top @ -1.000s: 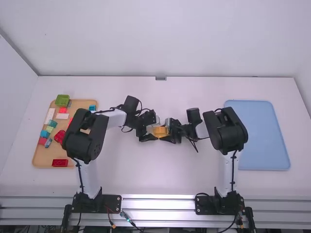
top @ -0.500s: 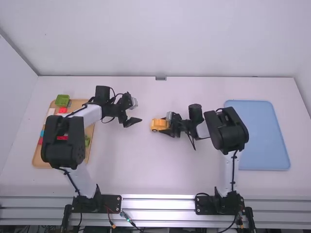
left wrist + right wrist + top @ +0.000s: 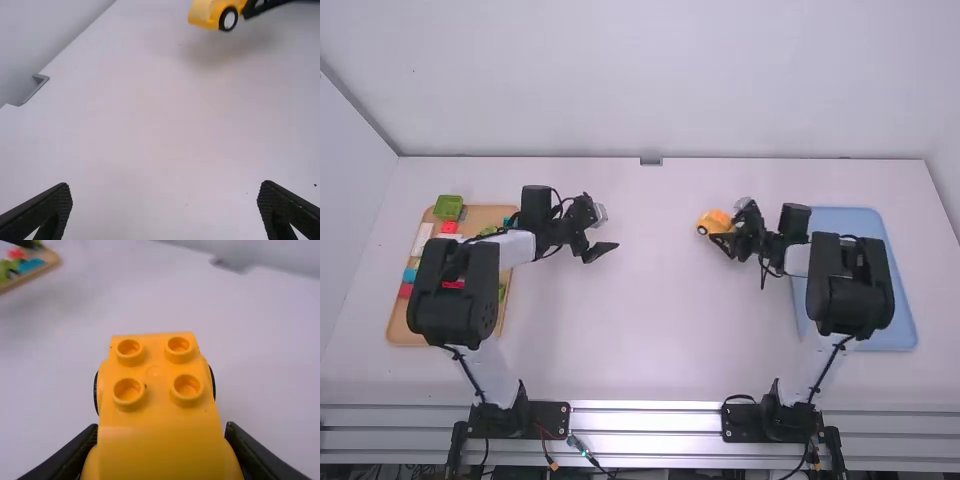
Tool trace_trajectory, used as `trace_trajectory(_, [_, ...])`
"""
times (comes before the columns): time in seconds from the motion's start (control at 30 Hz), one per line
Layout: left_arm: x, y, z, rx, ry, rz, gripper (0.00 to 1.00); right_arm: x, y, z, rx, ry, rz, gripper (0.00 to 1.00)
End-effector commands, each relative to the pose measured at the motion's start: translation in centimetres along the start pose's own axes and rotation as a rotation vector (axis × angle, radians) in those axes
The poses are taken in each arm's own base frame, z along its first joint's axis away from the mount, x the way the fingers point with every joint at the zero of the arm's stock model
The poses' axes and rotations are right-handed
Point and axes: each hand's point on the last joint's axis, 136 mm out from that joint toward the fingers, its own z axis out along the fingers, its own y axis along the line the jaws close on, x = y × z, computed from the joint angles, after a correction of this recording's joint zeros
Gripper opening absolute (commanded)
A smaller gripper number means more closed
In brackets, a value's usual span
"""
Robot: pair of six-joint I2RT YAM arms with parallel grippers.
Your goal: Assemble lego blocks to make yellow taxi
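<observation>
The yellow taxi [image 3: 714,221] hangs above the table right of the middle, my right gripper [image 3: 724,238] shut on it. In the right wrist view the taxi [image 3: 155,410] shows a studded top and dark wheel edges, pinched by my right gripper [image 3: 162,455] on both sides. The left wrist view shows the taxi [image 3: 212,12] with a wheel above a soft shadow. My left gripper [image 3: 600,248] is over the table left of the middle, well apart from the taxi; in its own view this gripper [image 3: 165,202] stands open with nothing between its fingers.
A wooden tray [image 3: 395,325] with red, green, blue and other blocks lies at the left, partly under the left arm. At the right is a blue tray [image 3: 855,220], partly under the right arm. The table [image 3: 650,340] is white.
My left gripper has let go of the yellow taxi and withdrawn to the left, fingers apart. My right gripper has carried the taxi rightward, and the taxi has turned somewhat.
</observation>
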Motion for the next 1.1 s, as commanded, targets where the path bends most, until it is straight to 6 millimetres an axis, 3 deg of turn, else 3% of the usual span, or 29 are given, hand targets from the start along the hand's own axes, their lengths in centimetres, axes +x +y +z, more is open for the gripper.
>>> trace_trajectory(0.0, [0.2,-0.1,-0.1,-0.01,0.008,-0.034,0.99,-1.0,-3.2,-2.9,0.18,0.052,-0.037,0.52])
trace_trajectory(0.13, [0.5,0.5,-0.1,-0.046,0.032,-0.054,0.99,0.1,-6.4,-7.7,0.362,0.133,0.047,0.5])
trace_trajectory(0.17, [0.5,0.5,-0.1,-0.046,0.031,-0.054,0.99,0.1,-6.5,-7.9,0.368,0.134,0.049,0.5])
trace_trajectory(0.3, [0.5,0.6,-0.1,-0.048,0.031,-0.051,0.99,1.4,-9.1,-11.9,0.477,0.139,0.115,0.47])
trace_trajectory(0.57, [0.5,0.5,0.0,-0.047,0.032,-0.05,0.99,6.2,-11.9,-18.1,0.666,0.127,0.278,0.47])
trace_trajectory(0.77, [0.2,0.7,0.0,-0.053,0.025,-0.035,0.99,8.1,-11.8,-19.3,0.756,0.083,0.233,0.58])
trace_trajectory(1.07, [0.2,0.6,0.0,-0.049,0.025,-0.038,0.99,11.1,-12.1,-18.7,0.798,0.104,0.304,0.73])
